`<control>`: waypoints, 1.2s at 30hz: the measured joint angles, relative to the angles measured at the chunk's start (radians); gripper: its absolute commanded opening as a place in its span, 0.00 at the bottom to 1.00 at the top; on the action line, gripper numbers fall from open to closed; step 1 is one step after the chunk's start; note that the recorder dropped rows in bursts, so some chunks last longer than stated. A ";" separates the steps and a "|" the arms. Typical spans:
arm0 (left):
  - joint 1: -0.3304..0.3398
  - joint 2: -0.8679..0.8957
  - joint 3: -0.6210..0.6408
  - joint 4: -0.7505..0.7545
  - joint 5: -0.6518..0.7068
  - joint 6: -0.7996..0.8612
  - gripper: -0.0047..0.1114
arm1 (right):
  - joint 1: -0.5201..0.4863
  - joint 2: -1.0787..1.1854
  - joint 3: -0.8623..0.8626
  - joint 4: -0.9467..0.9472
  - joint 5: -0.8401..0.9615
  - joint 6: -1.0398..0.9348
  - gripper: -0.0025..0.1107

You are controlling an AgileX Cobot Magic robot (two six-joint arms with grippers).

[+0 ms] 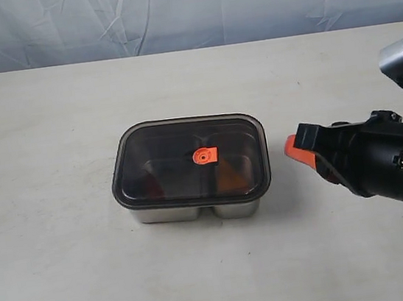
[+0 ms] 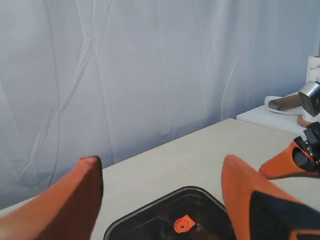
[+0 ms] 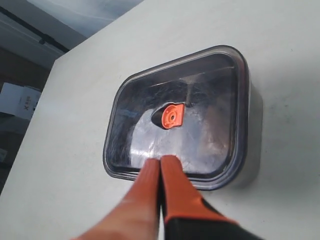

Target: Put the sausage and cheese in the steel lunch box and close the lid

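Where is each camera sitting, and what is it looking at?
Exterior view: off the arms, above the table, looking down on the lid covering the steel lunch box; the right claw shows.
Left wrist view: on the left arm, facing the curtain between the open left claw.
Right wrist view: on the right arm, looking down past its shut claw onto the lid.
All three share the lid's orange valve tab.

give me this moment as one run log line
dark smoky translucent plastic lid: on shiny steel lunch box | red sausage, yellow cheese: dim shapes under lid | left gripper: open, held high in front of box | right gripper: shut, empty, beside box
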 measured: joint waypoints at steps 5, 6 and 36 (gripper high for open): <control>0.000 0.007 0.000 -0.066 -0.041 -0.004 0.50 | 0.000 0.000 0.000 -0.086 -0.011 0.000 0.02; 0.000 0.021 0.000 -0.087 -0.041 -0.004 0.44 | 0.000 0.000 -0.005 -0.109 -0.008 0.000 0.02; -0.009 0.970 -0.196 -0.458 0.167 0.720 0.04 | 0.000 0.605 -0.545 -0.389 0.278 -0.024 0.02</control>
